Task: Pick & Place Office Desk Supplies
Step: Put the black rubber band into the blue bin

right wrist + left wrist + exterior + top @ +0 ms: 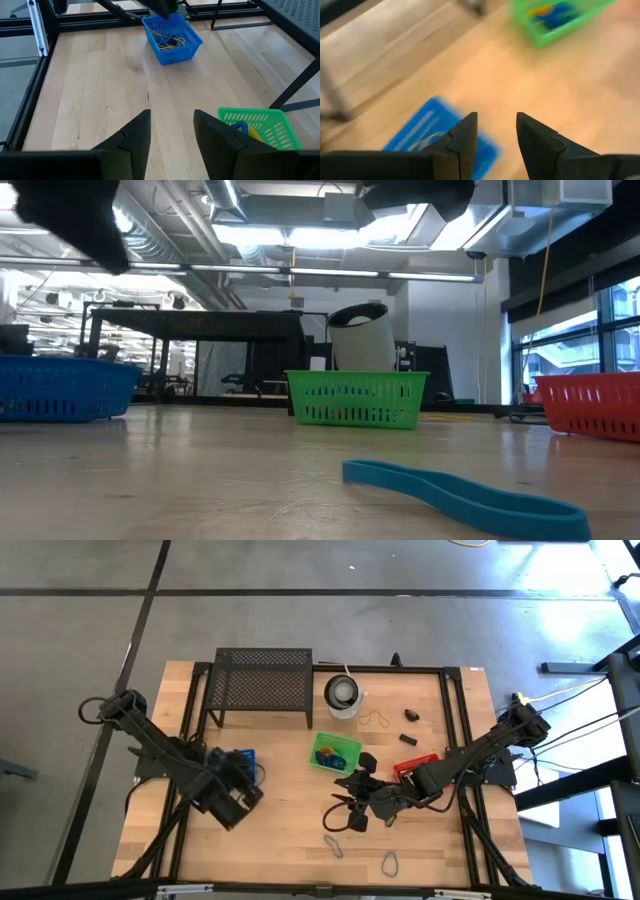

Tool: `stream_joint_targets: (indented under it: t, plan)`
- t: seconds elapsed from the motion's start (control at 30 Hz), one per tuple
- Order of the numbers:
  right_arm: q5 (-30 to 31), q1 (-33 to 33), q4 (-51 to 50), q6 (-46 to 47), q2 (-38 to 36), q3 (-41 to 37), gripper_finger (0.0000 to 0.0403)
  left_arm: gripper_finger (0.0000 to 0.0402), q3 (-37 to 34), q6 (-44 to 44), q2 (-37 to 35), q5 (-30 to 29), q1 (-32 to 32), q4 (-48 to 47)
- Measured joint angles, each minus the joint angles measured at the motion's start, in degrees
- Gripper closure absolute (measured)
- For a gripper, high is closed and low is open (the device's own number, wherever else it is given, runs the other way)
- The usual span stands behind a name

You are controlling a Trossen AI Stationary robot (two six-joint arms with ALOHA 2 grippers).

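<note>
My left gripper (496,120) hangs open above the table, just near of the blue basket (240,760), which holds yellow and blue bands (169,39). My right gripper (172,117) is open too and hovers over bare wood near of the green basket (335,752), pointing toward the blue basket (172,32). Neither has anything between its fingers. The green basket (260,127) holds blue and yellow items. A blue loop (470,490) and another loop (390,862) lie flat near the table's front edge. A yellow band (377,720) and small black clips (410,715) lie farther back.
A black mesh rack (262,683) stands at the far left and a round white cup (343,692) beside it. A red basket (415,765) sits under my right arm. Bare wood lies between the blue and green baskets and along the near edge.
</note>
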Motion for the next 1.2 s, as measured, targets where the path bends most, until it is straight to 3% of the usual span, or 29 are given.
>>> stream_joint_targets:
  t: [0.23, 0.4, 0.67, 1.0, 1.2]
  plan:
    - [0.0, 0.0, 0.0, 0.0, 0.0, 0.0, 0.0253, 0.0272, -1.3, 18.2, 0.1, -2.5, -0.3, 22.5]
    - [0.0, 0.0, 0.0, 0.0, 0.0, 0.0, 0.0253, 0.0272, -1.3, 25.8, 0.1, -2.7, -0.3, 32.2]
    - [0.2, -0.7, 0.2, 0.0, 0.0, 0.0, 0.0252, 0.0271, -1.3, 34.5, 2.0, -2.8, -0.3, 39.6]
    - [-2.4, -1.0, 1.0, 5.3, 0.0, 0.0, 0.0252, 0.027, -1.3, 48.9, 13.0, -2.0, 0.7, 51.4]
    - [-2.9, -1.4, 3.3, 5.6, 0.0, 0.0, 0.0252, 0.0265, -1.4, 48.6, 15.2, 3.4, 2.0, 53.0]
